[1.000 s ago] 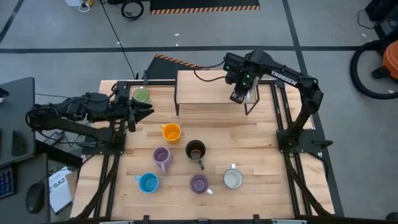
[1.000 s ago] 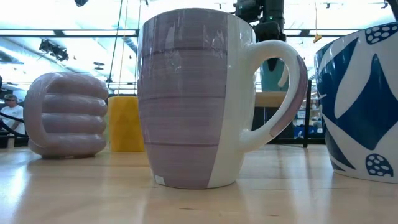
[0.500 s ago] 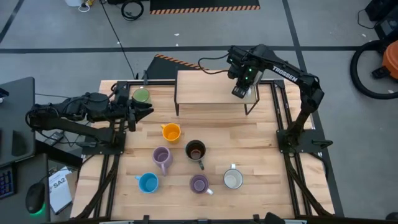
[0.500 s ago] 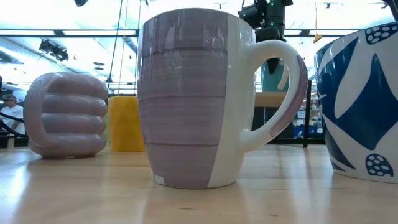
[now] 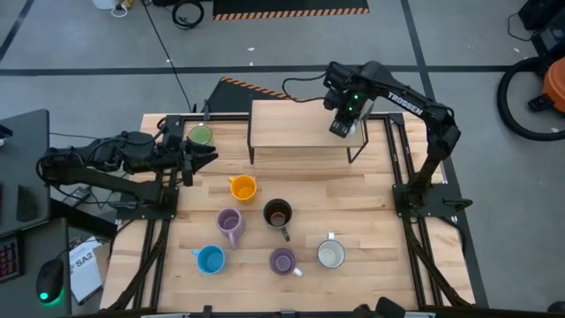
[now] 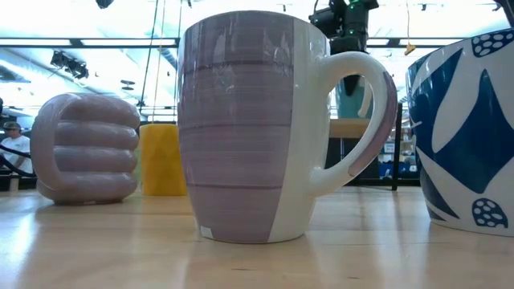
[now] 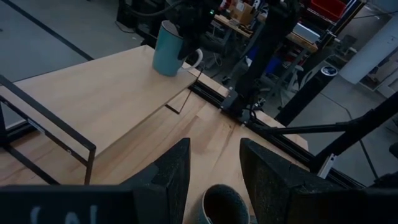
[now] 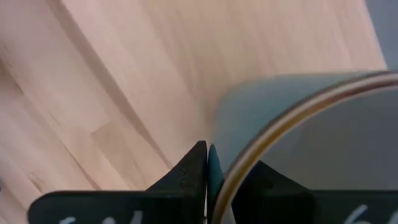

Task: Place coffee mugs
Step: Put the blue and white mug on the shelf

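Robotics lab — framed worktable, cabled concrete floor.

A pale butcher-block wooden table stands on a grey concrete floor crossed by dark seam lines. A strip of black-and-orange hazard tape lies on the floor beyond the table's far edge, with a coiled black cable just beside it. A dark desk sits off the table's left side. Seen level across the tabletop, long bright ceiling light strips run overhead, and a seated person shows at the far left.
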Robot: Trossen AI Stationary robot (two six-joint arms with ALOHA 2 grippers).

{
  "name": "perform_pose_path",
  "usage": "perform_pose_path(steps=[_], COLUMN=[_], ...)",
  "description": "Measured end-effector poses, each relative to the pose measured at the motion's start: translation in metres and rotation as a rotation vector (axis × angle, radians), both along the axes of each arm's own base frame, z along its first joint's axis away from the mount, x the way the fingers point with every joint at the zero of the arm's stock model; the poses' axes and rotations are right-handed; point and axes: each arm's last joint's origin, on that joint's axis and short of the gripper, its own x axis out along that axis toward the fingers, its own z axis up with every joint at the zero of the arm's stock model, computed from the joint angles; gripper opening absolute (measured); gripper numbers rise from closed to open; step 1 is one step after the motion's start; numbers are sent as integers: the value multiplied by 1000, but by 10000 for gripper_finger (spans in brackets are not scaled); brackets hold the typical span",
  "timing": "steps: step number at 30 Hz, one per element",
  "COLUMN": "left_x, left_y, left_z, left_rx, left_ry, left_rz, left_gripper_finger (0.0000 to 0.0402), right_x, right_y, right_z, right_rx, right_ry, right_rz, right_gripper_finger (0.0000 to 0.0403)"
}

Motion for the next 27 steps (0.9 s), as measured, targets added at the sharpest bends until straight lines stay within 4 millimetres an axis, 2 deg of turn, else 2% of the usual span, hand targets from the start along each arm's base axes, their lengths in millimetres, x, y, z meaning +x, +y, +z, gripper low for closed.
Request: perform_pose_path(steps=[7,19,27], left_x=[0,0,0], left_y=[0,0,0], left_z=[0,0,0], left_rx=[-6,-26,-26], left_ry=[-1,-8,-8], left_rz=[2,7,7], left_gripper_finger=[146,146,146], right_x=[1,-1,-5], right_y=[-2,-11,-8], right_z=[0,1,11], right_rx=[-23,-36,-31], right_ry=[-13,-48,-43], right_rz=[-2,-58,-55], right_gripper_finger=[72,163,178])
